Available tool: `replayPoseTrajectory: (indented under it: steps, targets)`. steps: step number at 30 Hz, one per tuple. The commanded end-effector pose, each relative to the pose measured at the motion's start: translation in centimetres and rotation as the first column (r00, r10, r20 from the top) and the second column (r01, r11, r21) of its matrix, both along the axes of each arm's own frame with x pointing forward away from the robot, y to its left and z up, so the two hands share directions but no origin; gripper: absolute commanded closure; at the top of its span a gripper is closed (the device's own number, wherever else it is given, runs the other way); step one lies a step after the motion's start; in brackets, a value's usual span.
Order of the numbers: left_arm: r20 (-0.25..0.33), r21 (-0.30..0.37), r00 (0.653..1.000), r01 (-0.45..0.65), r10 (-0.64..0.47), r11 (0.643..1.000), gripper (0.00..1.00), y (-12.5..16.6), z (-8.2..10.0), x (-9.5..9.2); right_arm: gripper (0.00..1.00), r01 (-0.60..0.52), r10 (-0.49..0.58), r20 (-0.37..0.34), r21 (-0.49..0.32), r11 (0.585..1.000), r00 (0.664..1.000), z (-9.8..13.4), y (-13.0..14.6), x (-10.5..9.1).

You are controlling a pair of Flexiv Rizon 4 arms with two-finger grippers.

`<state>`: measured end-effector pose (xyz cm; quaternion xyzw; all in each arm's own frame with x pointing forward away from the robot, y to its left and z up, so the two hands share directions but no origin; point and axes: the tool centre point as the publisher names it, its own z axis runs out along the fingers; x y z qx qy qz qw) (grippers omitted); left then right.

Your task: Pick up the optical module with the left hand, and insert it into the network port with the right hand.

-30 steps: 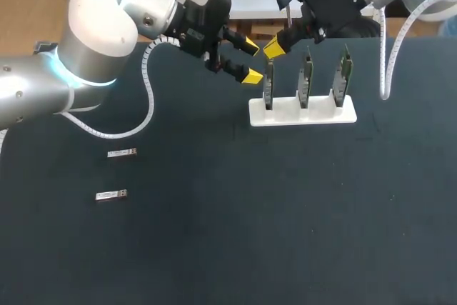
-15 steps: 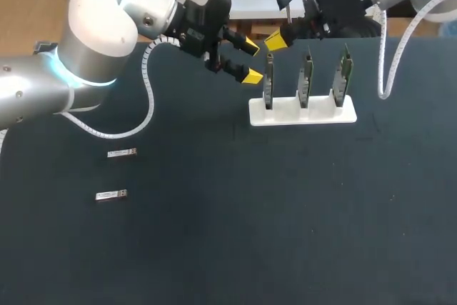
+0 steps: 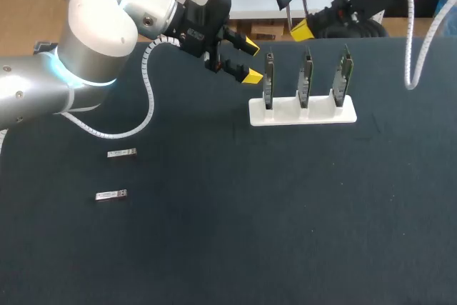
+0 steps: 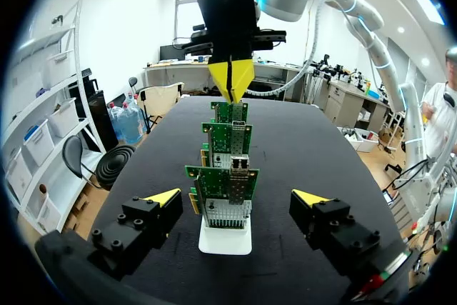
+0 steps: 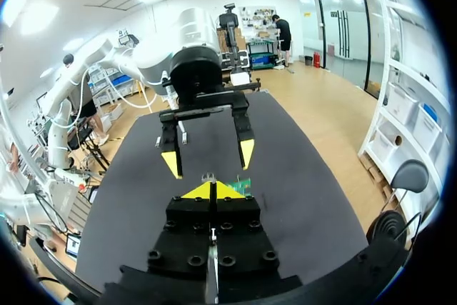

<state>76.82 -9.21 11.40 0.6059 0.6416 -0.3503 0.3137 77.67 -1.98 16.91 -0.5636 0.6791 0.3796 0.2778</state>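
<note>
Two small silver optical modules point(image 3: 122, 153) point(image 3: 111, 196) lie flat on the dark table at the left. A white stand point(image 3: 302, 113) holds three upright green network cards point(image 3: 268, 80) in a row. My left gripper point(image 3: 251, 61) hovers open and empty just left of the nearest card. In the left wrist view that card point(image 4: 227, 189) with its metal port stands ahead of the open left gripper point(image 4: 235, 199). My right gripper point(image 3: 303, 31) is shut with nothing visible in it, above the table's back edge behind the cards. It also shows as the right gripper point(image 5: 212, 191) facing the left gripper point(image 5: 208, 159).
The stand's base point(image 4: 225, 239) sits on the dark table point(image 3: 285, 212), which stretches bare across the front and right. A white spiral cable point(image 3: 150, 98) hangs from my left arm over the table's left part.
My right gripper has risen and drawn back to the right, away from the first card toward the table's back edge. The left arm, modules and cards have not moved.
</note>
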Motion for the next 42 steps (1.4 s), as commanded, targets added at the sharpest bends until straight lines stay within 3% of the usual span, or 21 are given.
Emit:
replayPoseTrajectory:
  steps: [1, 9, 12, 22, 42]
  targets:
    - [0.002, 0.002, 1.0, -0.003, 0.003, 1.0, 0.0, 0.0, 0.0, -0.2, 1.0, 0.011, -0.011, 0.001, 0.002, 1.0, 1.0, 0.1, -1.3, -0.8]
    - [0.002, 0.002, 1.0, -0.003, 0.003, 1.0, 0.0, 0.0, 0.0, -0.2, 1.0, 0.019, -0.019, -0.022, -0.005, 1.0, 1.0, -0.4, -3.5, -1.4]
    - [0.002, 0.002, 1.0, -0.003, 0.003, 1.0, 0.0, 0.0, 0.0, -0.2, 1.0, -0.046, 0.045, -0.031, -0.023, 0.999, 0.998, -0.6, -4.1, -1.8]
    - [0.002, 0.002, 1.0, -0.003, 0.003, 1.0, 0.0, 0.0, 0.0, -0.2, 1.0, -0.051, 0.05, -0.043, -0.03, 0.998, 0.998, -1.6, -5.7, -1.4]
    - [0.002, 0.002, 1.0, -0.003, 0.003, 1.0, 0.0, 0.0, 0.0, -0.2, 1.0, -0.035, 0.034, -0.036, -0.015, 0.999, 0.999, -2.1, -5.3, -1.4]
